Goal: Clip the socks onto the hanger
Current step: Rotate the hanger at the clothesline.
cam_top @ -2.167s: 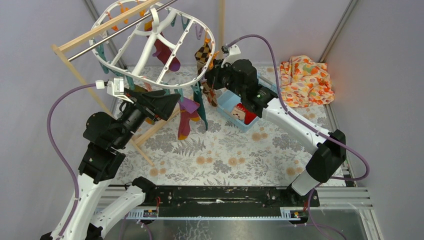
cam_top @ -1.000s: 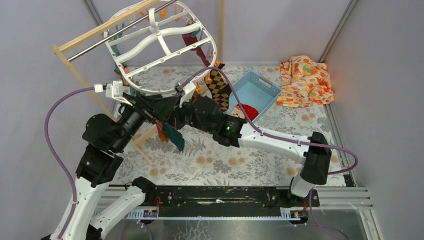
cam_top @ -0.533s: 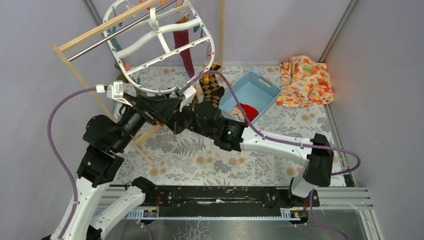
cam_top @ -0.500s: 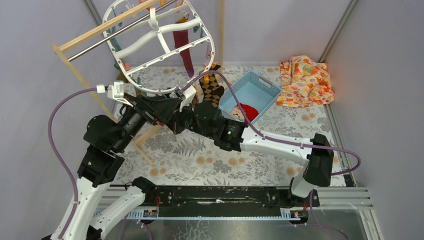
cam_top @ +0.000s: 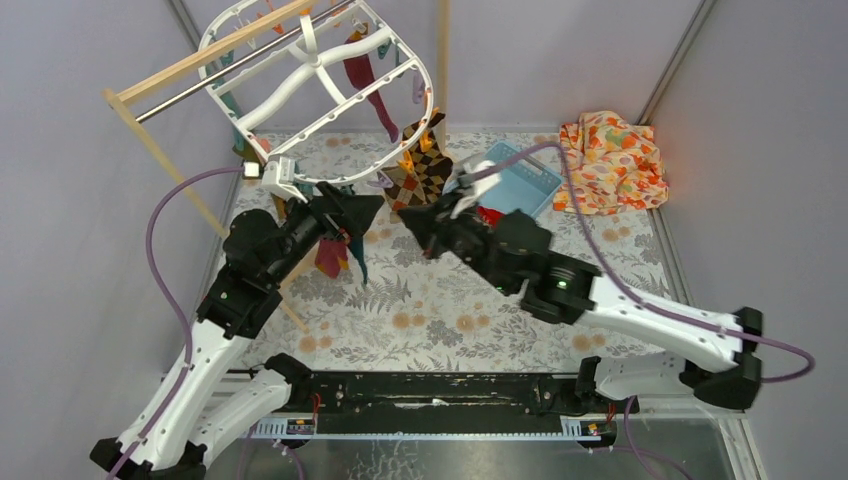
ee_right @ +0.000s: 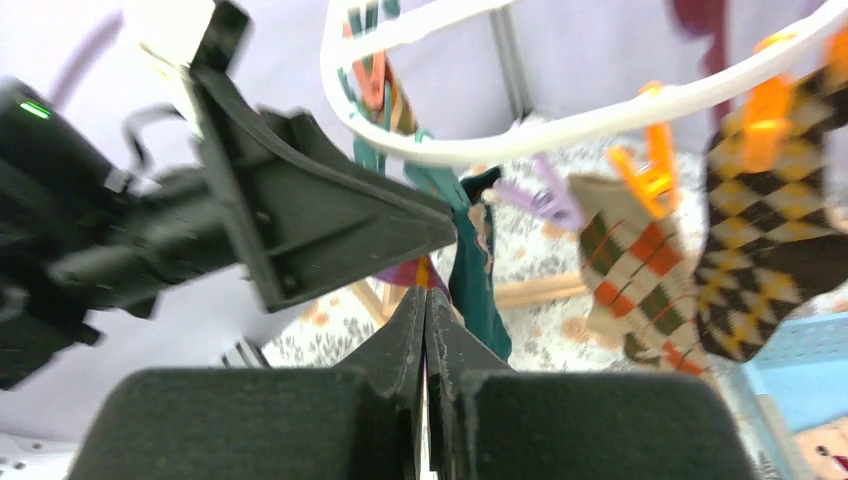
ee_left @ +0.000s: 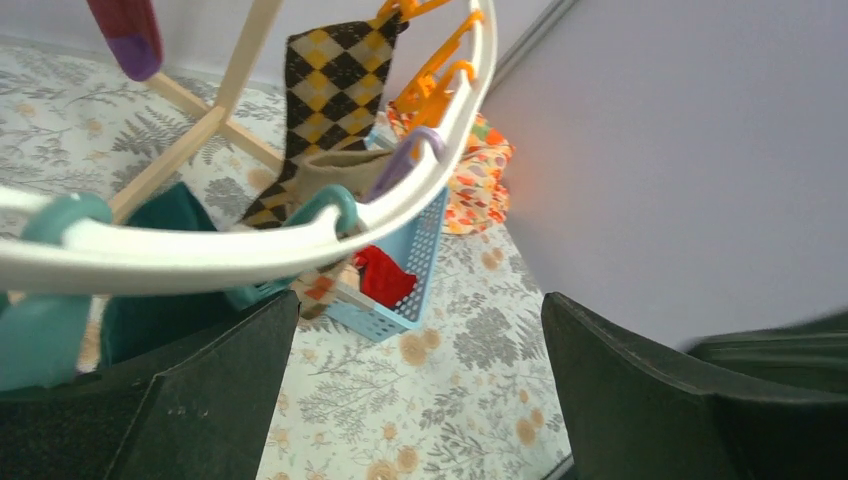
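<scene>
I see the hanger (cam_top: 429, 95) as a white oval frame of smooth plastic with curved crossbars. It hangs tilted from the metal rod of the wooden rack (cam_top: 180, 65). Small pegs dangle from its rim: orange pegs (ee_left: 440, 70), a purple peg (ee_left: 402, 162) and some teal ones.

The socks are of soft knit. A brown-cream argyle sock (cam_top: 420, 168) is pinned under the hanger's near right rim. A maroon sock (cam_top: 365, 85) hangs under its middle. A teal sock (ee_right: 482, 290) hangs below the near rim, beside a striped sock (ee_right: 630, 270) with orange and green checks. A red sock (ee_left: 385, 278) lies in the blue mesh basket (ee_left: 425, 262), below and to the right of the hanger.

The left gripper (ee_left: 418, 300) stands just under the hanger's near rim, its jaws spread fully and holding nothing. The right gripper (ee_right: 425, 300) is also below that rim. Its jaws are pressed flat together, and I see nothing between them.

The right wrist view is blurred, and the hanger's top is cut off there. I cannot tell which peg holds the teal sock.
</scene>
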Controlling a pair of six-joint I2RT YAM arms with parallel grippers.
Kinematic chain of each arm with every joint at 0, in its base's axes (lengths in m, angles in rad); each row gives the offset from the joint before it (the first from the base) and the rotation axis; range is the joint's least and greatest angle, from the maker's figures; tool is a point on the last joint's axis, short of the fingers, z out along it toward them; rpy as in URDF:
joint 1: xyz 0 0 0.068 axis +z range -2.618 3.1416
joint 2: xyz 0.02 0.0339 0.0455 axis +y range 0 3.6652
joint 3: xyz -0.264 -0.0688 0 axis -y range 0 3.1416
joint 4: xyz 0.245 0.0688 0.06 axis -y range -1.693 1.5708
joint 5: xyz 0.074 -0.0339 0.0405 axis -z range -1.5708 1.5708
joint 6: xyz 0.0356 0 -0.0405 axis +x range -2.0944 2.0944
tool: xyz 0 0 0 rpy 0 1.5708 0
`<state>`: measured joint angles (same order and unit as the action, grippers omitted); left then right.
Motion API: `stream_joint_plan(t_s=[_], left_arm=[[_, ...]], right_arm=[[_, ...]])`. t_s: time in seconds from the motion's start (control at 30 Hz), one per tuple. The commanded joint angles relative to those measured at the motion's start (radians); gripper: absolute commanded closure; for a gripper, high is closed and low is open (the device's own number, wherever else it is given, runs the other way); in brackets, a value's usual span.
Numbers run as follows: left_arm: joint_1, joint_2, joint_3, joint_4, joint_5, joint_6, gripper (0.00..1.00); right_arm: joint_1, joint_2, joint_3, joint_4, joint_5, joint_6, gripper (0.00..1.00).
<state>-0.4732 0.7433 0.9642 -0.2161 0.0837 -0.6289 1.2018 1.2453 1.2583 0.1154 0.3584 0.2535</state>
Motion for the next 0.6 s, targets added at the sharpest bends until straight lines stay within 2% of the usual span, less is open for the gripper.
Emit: stream_joint_plan(t_s=[0.0, 0.13, 0.3, 0.37, 0.47, 0.57], left_arm=[[-0.003, 0.059, 0.001, 0.084, -0.079, 0.045, 0.02], [-0.003, 0.083, 0.006, 0.084, -0.175, 0.054, 0.01], [-0.004, 0.056, 0.007, 0.037, -0.323, 0.106, 0.02], [-0.004, 0.044, 0.018, 0.011, -0.363, 0.131, 0.01], [-0.004, 0.031, 0.035, -0.04, -0.43, 0.168, 0.01], [-0.004, 0.024, 0.05, -0.075, -0.497, 0.205, 0.01]], right_arm=[[-0.005, -0.143, -0.044, 0.016, 0.13, -0.051, 0.98], [-0.006, -0.2, -0.078, -0.008, 0.186, -0.075, 0.98], [-0.015, -0.174, -0.073, -0.014, 0.224, -0.104, 0.98], [-0.041, -0.149, -0.059, -0.015, 0.205, -0.097, 0.98], [-0.139, -0.086, -0.018, -0.049, 0.076, -0.042, 0.97], [-0.183, -0.007, 0.021, -0.051, 0.047, -0.054, 0.96]])
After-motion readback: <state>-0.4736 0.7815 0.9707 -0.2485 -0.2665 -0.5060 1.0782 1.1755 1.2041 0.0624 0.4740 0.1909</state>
